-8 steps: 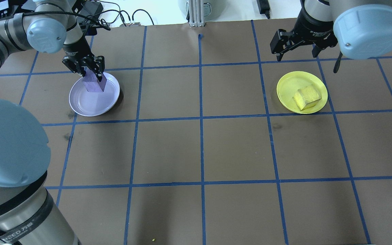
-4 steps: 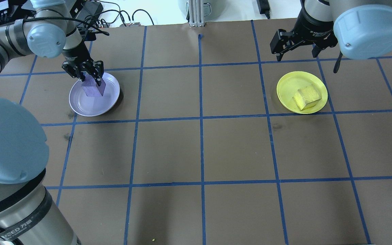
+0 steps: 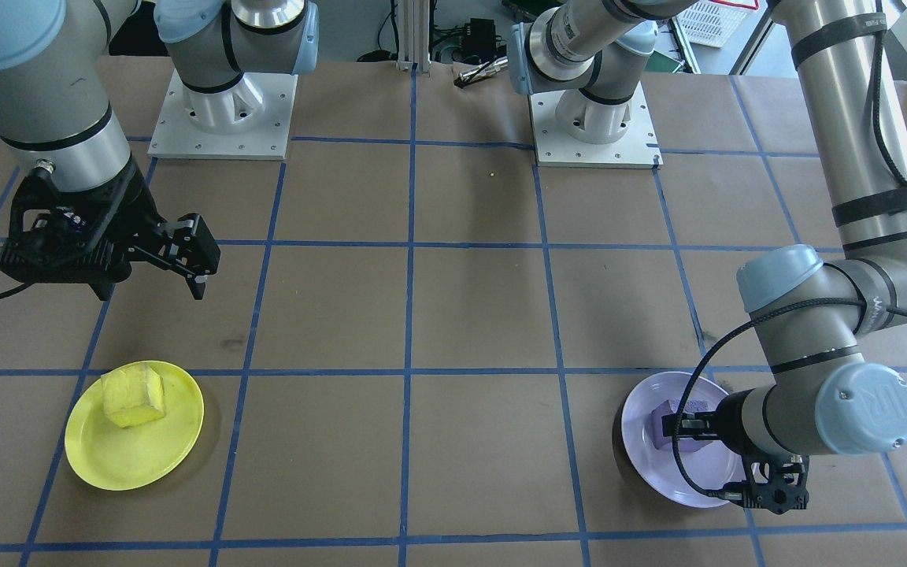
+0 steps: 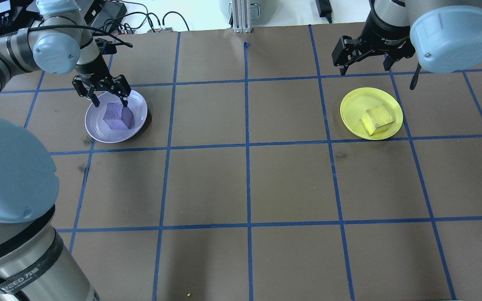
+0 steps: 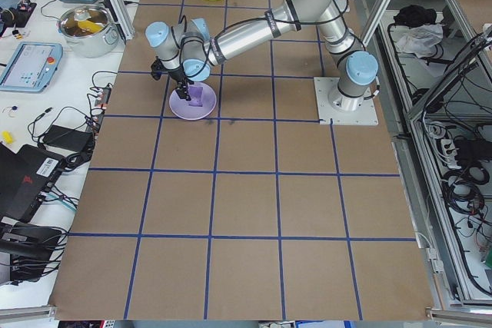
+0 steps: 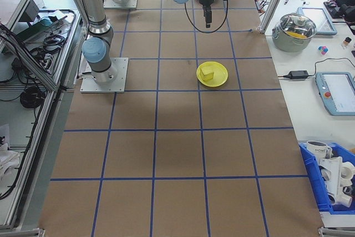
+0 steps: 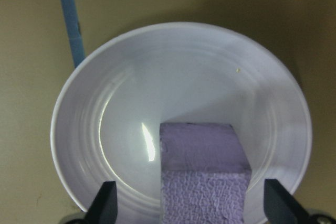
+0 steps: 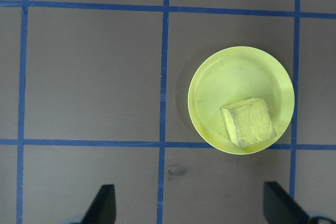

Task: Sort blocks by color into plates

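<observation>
The purple block (image 4: pixel 117 116) rests in the lavender-white plate (image 4: pixel 98 130) at the far left of the table. My left gripper (image 4: pixel 108 99) hangs open just above and behind it. In the left wrist view the block (image 7: pixel 205 177) sits low in the plate (image 7: pixel 79 103), and the fingers (image 7: pixel 105 207) stand apart from its sides. The yellow block (image 4: pixel 377 119) lies in the yellow plate (image 4: pixel 356 104) at the far right. My right gripper (image 4: pixel 364 67) is open and empty, high above the table. The right wrist view looks down on the yellow block (image 8: pixel 248 121).
Blue tape lines divide the brown table into squares. Cables and electronics (image 4: pixel 140 16) lie past the far edge. The two arm bases (image 3: pixel 221 118) stand at the robot's side. A side table past the far edge holds a pot (image 5: pixel 88 24) and tablets.
My left gripper lowered the purple block into the lavender plate, opened and let it go. The block now rests free in the plate. The right arm has not moved.
</observation>
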Motion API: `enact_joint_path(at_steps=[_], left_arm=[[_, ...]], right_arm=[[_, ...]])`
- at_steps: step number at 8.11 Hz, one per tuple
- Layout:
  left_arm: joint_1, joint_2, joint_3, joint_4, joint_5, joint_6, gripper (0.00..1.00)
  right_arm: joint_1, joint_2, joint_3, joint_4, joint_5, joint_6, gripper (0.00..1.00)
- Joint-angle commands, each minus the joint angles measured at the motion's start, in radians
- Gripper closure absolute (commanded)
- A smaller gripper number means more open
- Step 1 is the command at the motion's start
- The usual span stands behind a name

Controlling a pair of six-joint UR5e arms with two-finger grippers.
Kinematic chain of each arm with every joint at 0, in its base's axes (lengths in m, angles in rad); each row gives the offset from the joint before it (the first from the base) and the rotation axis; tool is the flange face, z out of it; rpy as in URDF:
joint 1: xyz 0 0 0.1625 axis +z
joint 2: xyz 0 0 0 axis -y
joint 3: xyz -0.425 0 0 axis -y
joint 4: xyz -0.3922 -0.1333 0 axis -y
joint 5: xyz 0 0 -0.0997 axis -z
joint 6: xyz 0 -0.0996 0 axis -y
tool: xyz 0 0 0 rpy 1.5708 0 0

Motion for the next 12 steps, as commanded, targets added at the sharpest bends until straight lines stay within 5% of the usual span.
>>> enact_joint_path(at_steps=[1, 3, 7, 12], left_arm=[[-0.028, 0.056, 0.014, -0.012, 0.144, -0.002, 0.00], [-0.073, 0.181, 0.014, -0.090, 0.141, -0.015, 0.00], [-0.183, 0.505, -0.003, -0.262, 0.017, -0.186, 0.00], [-0.203, 0.521, -0.005, -0.257, 0.014, -0.236, 0.00]], right_arm=[[0.000, 0.000, 0.000, 0.002, -0.002, -0.001, 0.00], [0.000, -0.003, 0.005, 0.018, 0.005, 0.002, 0.00], [0.002, -0.057, 0.071, 0.054, 0.048, 0.004, 0.00], [0.002, -0.054, 0.051, 0.107, 0.062, -0.002, 0.00]])
